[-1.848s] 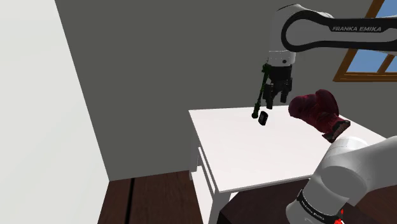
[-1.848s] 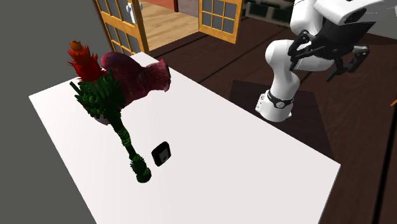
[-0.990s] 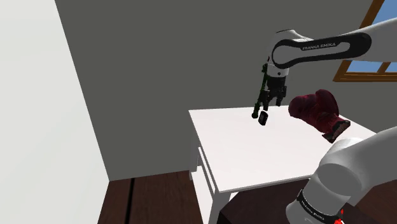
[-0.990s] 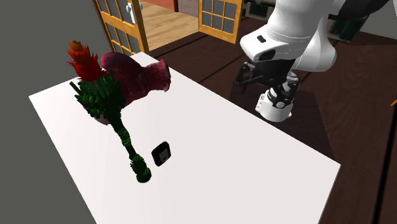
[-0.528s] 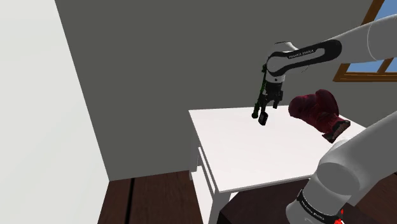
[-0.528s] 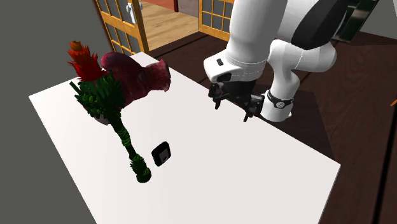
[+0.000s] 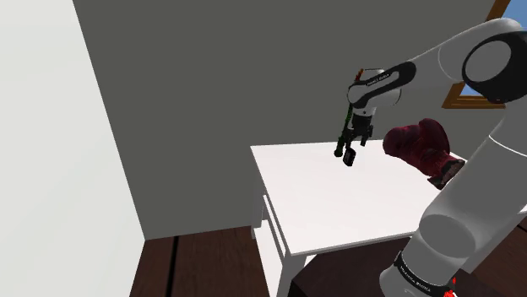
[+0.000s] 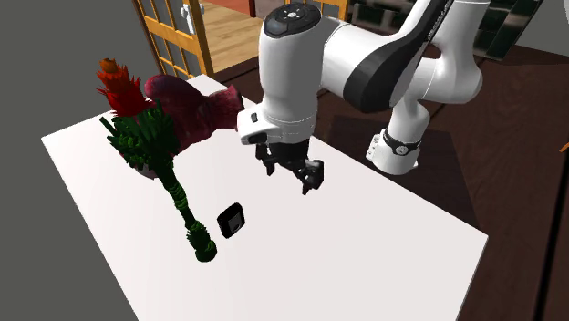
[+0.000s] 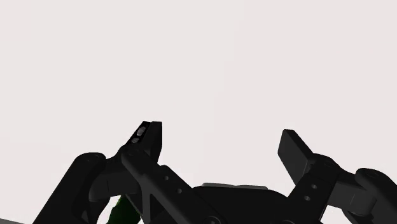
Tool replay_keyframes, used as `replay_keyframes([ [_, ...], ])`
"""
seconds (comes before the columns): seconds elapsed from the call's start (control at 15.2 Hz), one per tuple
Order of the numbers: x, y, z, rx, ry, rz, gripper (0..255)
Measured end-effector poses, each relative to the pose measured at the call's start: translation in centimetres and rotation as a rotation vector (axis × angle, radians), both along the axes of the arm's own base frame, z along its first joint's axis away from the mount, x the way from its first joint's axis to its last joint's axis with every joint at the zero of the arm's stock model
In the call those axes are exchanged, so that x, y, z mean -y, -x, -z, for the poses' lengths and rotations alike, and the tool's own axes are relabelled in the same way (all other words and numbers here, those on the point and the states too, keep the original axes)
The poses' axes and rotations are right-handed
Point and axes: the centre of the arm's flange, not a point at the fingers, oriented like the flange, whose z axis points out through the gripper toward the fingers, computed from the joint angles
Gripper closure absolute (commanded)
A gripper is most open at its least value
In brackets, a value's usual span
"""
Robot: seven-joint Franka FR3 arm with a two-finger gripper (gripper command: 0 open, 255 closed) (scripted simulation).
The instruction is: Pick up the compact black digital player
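White desk (image 8: 365, 237) carries the small black player (image 8: 232, 220), upright, just beside a green stalk (image 8: 185, 206). Claw (image 8: 294, 173) hovers nearby, spread and empty. Risk: an off-centre descent could clip the stalk or skid the player away.

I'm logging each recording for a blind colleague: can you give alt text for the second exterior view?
The robot's black tool, fingers open, hovers above a white table, to the right of the small black player standing upright. Beside the player stands a green spiky stalk; a dark red object sits behind it.
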Motion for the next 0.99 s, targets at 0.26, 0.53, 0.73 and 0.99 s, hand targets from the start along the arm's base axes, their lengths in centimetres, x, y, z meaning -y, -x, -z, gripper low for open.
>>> replay_keyframes([
  [0.26, 4.4, -1.6, 2.4, 0.02, -0.003, 0.024, 0],
  [0.53, 8.6, -3.0, 5.1, 0.039, -0.005, 0.046, 0],
  [0.73, 11.5, -3.7, 6.8, 0.052, -0.009, 0.063, 0],
  [0.99, 12.5, -4.0, 9.0, 0.056, -0.01, 0.067, 0],
])
